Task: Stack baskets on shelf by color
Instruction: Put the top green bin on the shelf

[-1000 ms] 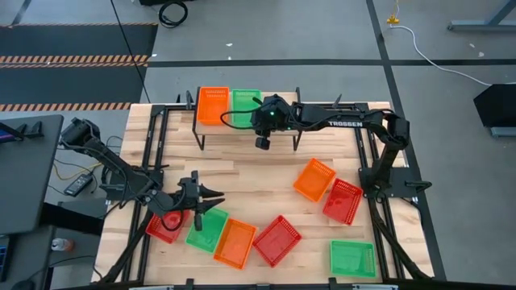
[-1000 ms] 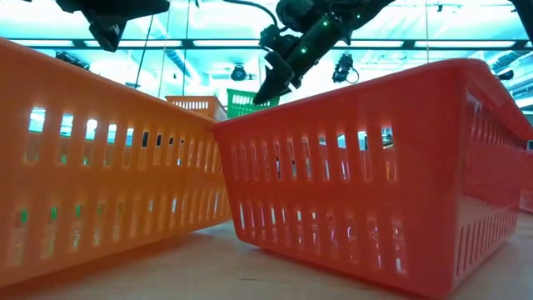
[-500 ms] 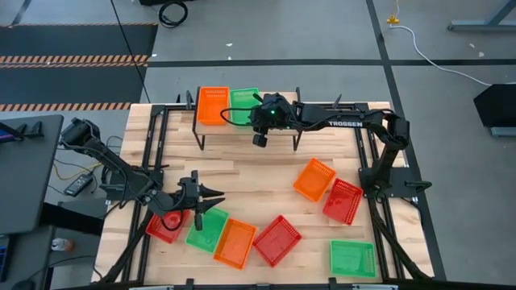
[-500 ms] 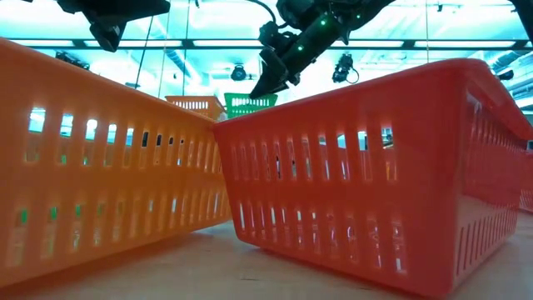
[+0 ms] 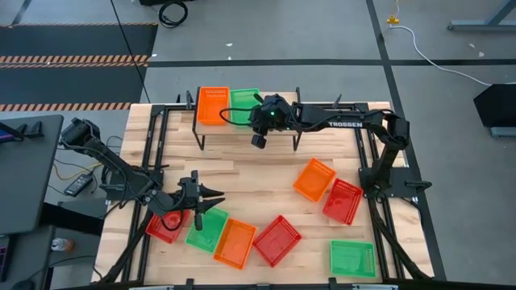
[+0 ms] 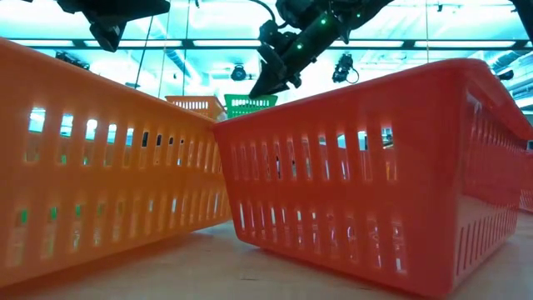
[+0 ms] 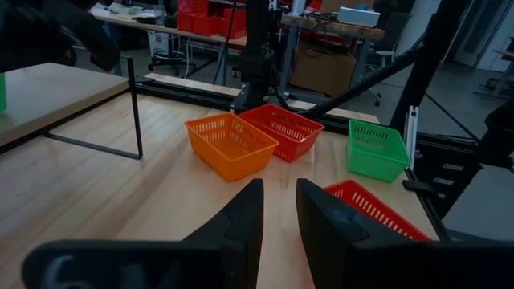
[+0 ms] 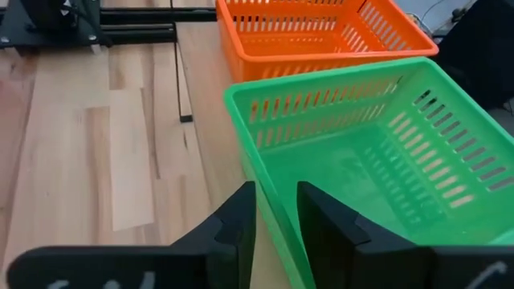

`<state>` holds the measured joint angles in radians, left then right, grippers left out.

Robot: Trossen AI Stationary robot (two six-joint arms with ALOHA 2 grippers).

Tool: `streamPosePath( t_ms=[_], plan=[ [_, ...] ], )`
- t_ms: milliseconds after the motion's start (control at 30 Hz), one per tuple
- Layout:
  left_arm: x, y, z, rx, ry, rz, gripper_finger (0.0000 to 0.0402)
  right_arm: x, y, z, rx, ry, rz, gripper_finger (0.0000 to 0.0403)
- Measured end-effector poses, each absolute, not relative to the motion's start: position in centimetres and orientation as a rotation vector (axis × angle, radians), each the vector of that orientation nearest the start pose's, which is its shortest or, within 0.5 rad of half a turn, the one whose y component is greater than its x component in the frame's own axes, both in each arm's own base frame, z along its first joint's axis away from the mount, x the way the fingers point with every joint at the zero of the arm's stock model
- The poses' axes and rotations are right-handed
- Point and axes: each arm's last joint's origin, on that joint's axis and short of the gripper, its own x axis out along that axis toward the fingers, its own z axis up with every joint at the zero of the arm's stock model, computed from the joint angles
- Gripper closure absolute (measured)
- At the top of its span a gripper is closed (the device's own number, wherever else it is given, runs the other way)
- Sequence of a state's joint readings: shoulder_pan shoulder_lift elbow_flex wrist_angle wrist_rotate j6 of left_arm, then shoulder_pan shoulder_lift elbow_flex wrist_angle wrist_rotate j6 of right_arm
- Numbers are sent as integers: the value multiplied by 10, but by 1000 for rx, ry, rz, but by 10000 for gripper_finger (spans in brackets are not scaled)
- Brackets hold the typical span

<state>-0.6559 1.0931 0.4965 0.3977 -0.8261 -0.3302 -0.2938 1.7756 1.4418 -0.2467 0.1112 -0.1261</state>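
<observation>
Two of the nine baskets are on the shelf: an orange plastic mesh-walled basket (image 5: 213, 105) and a green plastic mesh-walled basket (image 5: 244, 105) sit side by side on the low light-wood shelf with thin black legs (image 5: 206, 129) at the upper middle of the high view. Judging by this, the task is at an early stage, with no stack of any colour begun. The right gripper (image 5: 260, 142) hangs just in front of the green basket's near wall; in the right wrist view its fingers (image 8: 238, 217) stand narrowly apart with the green rim (image 8: 265, 193) lined up between them, and I cannot tell whether they grip it. Seven baskets lie loose on the wooden tabletop (image 5: 250, 177): an orange one (image 5: 314, 179), a red one (image 5: 344, 200) touching it and a green one (image 5: 352, 258) at lower right, a red one (image 5: 277, 239) and an orange one (image 5: 235, 242) at lower centre, and a green one (image 5: 207, 230) and a red one (image 5: 164, 225) at lower left. The left gripper (image 5: 211, 201) hovers over that green and red pair, fingers narrowly parted on nothing. The shelf's right part is hidden under the right arm; the table's centre is open, while the lower-left baskets crowd together.
</observation>
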Motion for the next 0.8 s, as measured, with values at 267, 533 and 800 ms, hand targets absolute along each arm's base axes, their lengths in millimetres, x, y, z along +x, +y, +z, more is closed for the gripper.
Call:
streamPosePath(
  t_ms=[267,533,800],
  plan=[
    [188,-118,233,-194,118,192,319,387,-121,285,-71,608,-355,336],
    [188,-118,232,-193,119,192,320,387,-120,285,-114,616,-328,340],
    [188,-118,232,-192,119,192,320,386,-119,283,-166,648,-292,342]
  ],
)
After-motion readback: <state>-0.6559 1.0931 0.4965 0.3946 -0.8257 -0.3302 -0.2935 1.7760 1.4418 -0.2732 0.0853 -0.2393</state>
